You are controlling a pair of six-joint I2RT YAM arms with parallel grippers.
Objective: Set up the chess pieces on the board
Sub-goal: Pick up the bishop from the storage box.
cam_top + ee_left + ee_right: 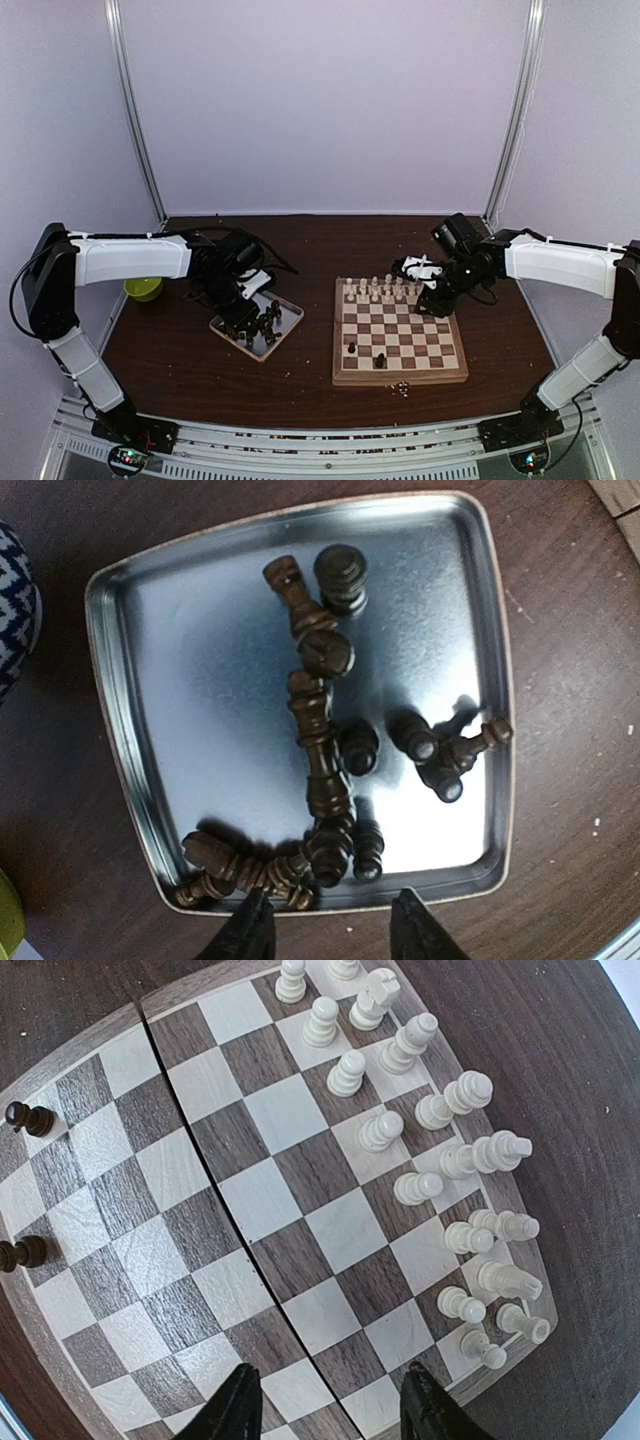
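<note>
**Board** (400, 330). Checked wood with a pale rim, lying flat on the tabletop (180, 360), right of centre. A seam crosses the middle. Judged stiff and steady.

**Cream pieces** (381, 1130). They stand upright in two ranks along the far edge of the board, close together but apart.

**Dark pieces** (312, 730). Most are in the metal tray (190, 670), just left of the board. Many lie on their sides in a touching, overlapping chain. A few stand on their bases towards one side, clear of the heap. Two more (351, 348) stand on the near-left squares of the board.

**Left fingers** (252, 932). About half open with nothing between them, hanging over the tray's rim beside the heap.

**Right fingers** (235, 1410). Also about half open and empty, above the far-right part of the board, next to the cream ranks.

**Handling, as judged.**
- The pieces look like turned wood: light, hard, smooth and round in section.
- They are likely to roll when lying down and to topple if nudged.
- The shiny tray floor probably lets them skate away from a closing grip.
- The best hold seems to be across the narrow stem above the wider base, squarely on both sides.
- A piece lying down should be gripped across its length, not end to end.
- A lone upright piece looks an easier first pick than anything in the tangle.
- A light squeeze should do.

**Other.** A green bowl (143, 289) sits at the far left. Small bits (400, 388) lie on the tabletop near the board, too small to identify.
</note>
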